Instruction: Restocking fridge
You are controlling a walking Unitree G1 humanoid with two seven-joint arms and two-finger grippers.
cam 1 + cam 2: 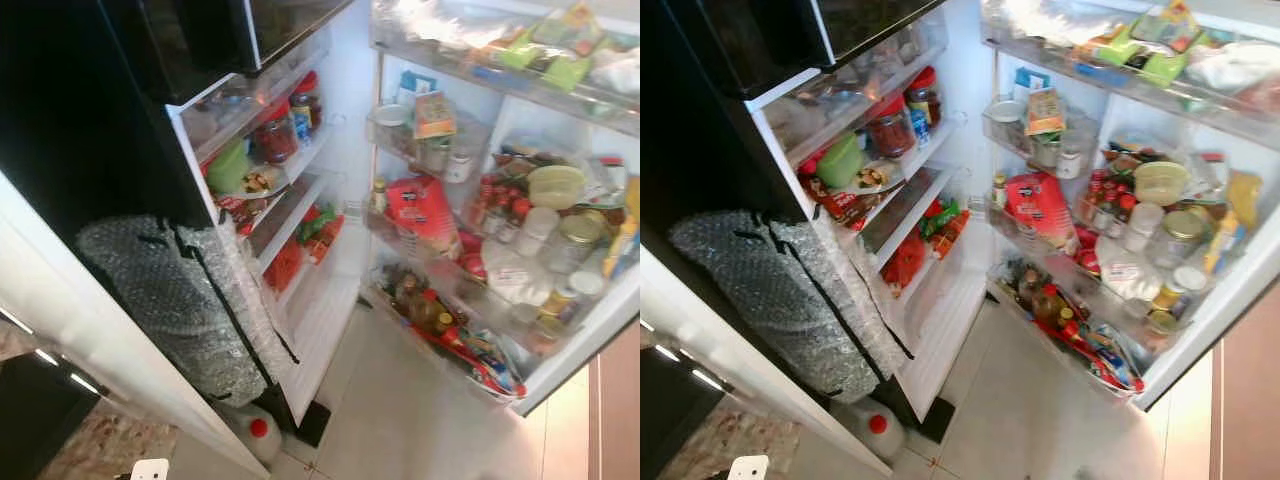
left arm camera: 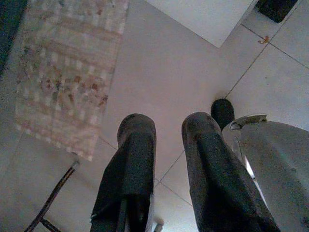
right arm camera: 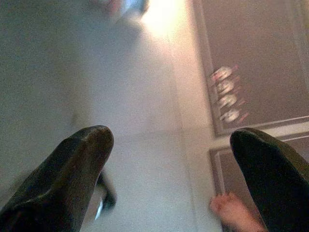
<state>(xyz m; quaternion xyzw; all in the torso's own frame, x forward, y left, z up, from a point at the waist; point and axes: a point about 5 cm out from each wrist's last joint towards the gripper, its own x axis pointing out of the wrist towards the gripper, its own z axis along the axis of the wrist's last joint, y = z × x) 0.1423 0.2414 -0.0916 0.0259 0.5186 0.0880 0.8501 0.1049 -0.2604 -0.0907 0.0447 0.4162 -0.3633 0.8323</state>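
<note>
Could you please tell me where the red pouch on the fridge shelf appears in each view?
Left eye view: red pouch, right of centre, middle shelf.
Right eye view: slightly left of that, centre.
Wrist views: floor, not the fridge.
Shared landmark: bubble-wrapped bundle.

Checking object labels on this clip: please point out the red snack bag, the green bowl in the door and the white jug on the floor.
red snack bag [image 1: 420,210], left eye view, middle of its front.
green bowl [image 1: 229,168], left eye view, its side.
white jug [image 1: 256,436], left eye view, its shoulder beside the red cap.

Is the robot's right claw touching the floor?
Apart. The right wrist view shows the right gripper hanging open above the pale floor, fingers spread in the air.
</note>
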